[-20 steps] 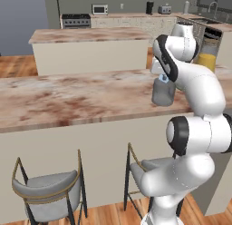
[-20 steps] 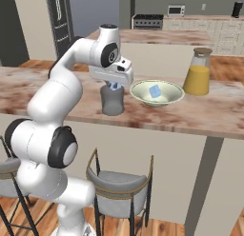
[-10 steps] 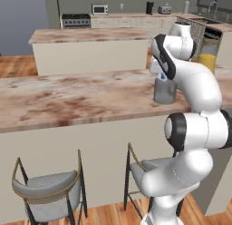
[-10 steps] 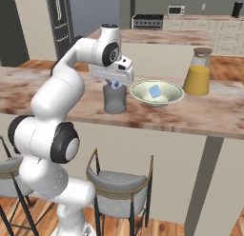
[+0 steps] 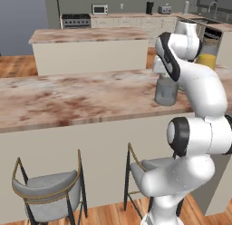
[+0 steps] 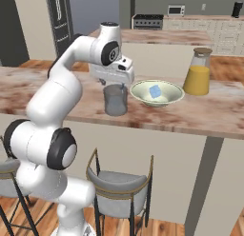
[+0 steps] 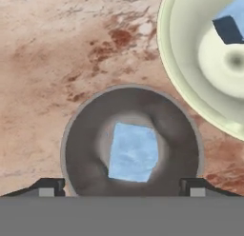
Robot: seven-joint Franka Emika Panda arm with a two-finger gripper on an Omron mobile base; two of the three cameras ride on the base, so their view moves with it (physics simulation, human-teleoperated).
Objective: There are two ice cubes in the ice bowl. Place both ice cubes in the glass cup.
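The grey glass cup (image 6: 116, 100) stands on the marble counter just left of the ice bowl (image 6: 138, 90). My gripper (image 6: 116, 83) hangs straight over the cup's mouth, open, with nothing between its fingers. Looking down in the hand view, one pale blue ice cube (image 7: 133, 152) lies at the bottom of the cup (image 7: 81, 149), between my spread fingertips (image 7: 47, 186). The other ice cube (image 7: 228, 28) lies inside the pale green bowl (image 7: 181, 73); it also appears in the right base view as a blue cube (image 6: 155, 91). From the left, the cup (image 5: 166, 91) sits beneath my gripper (image 5: 165, 75).
A tall jug of orange liquid (image 6: 198, 73) stands right of the bowl on the counter (image 6: 57, 94). Bar stools (image 6: 119, 182) sit below the counter's near edge. A second island runs behind, across the kitchen.
My gripper has gone from shut to open above the cup, and the ice cube it held now lies in the cup. The arm has barely moved.
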